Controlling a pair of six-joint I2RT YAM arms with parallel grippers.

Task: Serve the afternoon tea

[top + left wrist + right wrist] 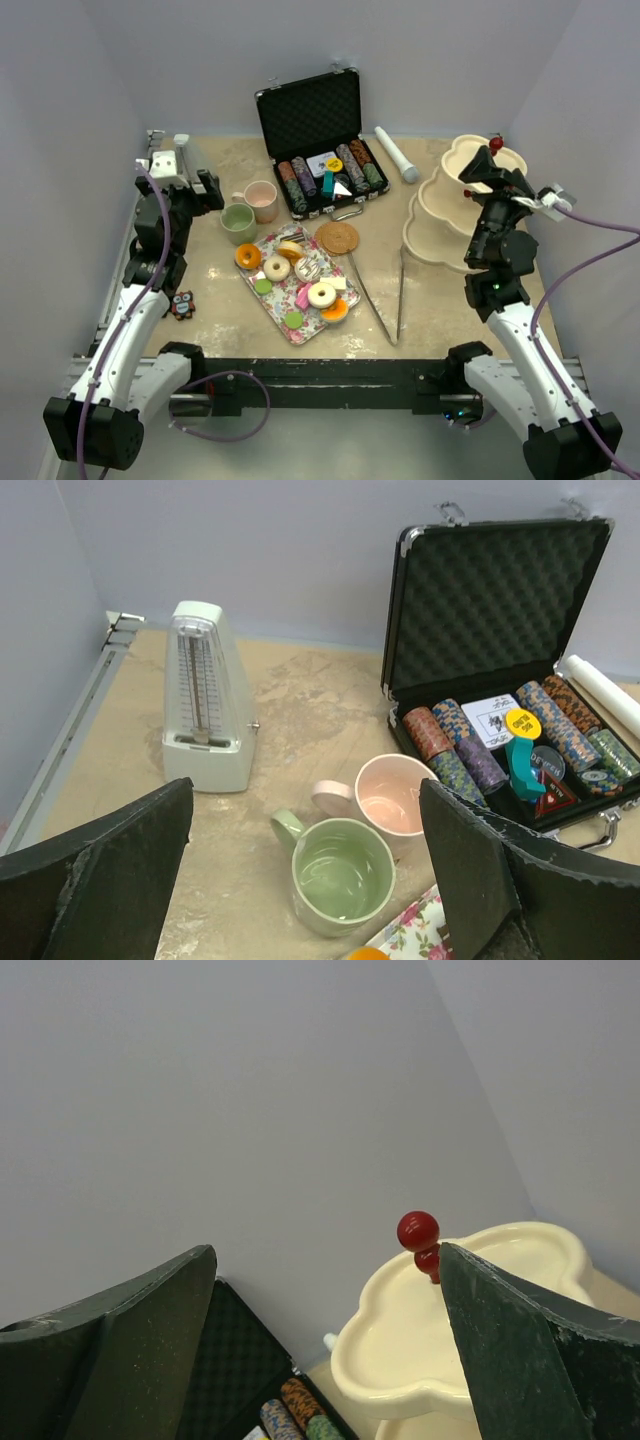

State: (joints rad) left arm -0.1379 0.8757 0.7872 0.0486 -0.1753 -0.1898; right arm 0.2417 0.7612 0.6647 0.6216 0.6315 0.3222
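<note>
Clock read on the top view, 12 = far wall.

Left claw (305, 800): jaws spread as wide as they go, nothing held. It hangs at 10 o'clock of the table (200, 270), with both cups ahead of it.
Right claw (325, 1290): jaws spread wide, nothing held. It is in the air just beside the top tier of the stand, not touching it.

Counts:
- Three-tier stand (430, 215): 1, cream, scalloped, with a red knob (418, 1231) on top, at 3 o'clock of the table
- Cups: 2, the pink cup (392, 798) and the green cup (340, 875), both upright and just beside each other at 10 o'clock; green stands nearer the arms
- Toy sweets (308, 268): about ten, exact number not readable, all gathered on the floral tray (278, 305) at mid-table
- Among them: 2 green macarons (262, 286) and at least 3 ring donuts (277, 267)
- Orange donut (247, 256): 1, at the tray's 10 o'clock edge; on or off it I cannot tell
- Brown waffle disc (337, 237): 1, on the table at 1 o'clock of the tray
- Tongs (370, 295): 1 pair, lying in an open V at 3 o'clock of the tray
- Chip case (320, 140): 1, lid up, at 12 o'clock, with rows of striped chips inside
- White cylinder (397, 155): 1, at 3 o'clock of the case
- Metronome (205, 695): 1, beyond the cups towards the far left corner
- Owl figure (181, 305): 1, at 8 o'clock beside the left arm
</note>
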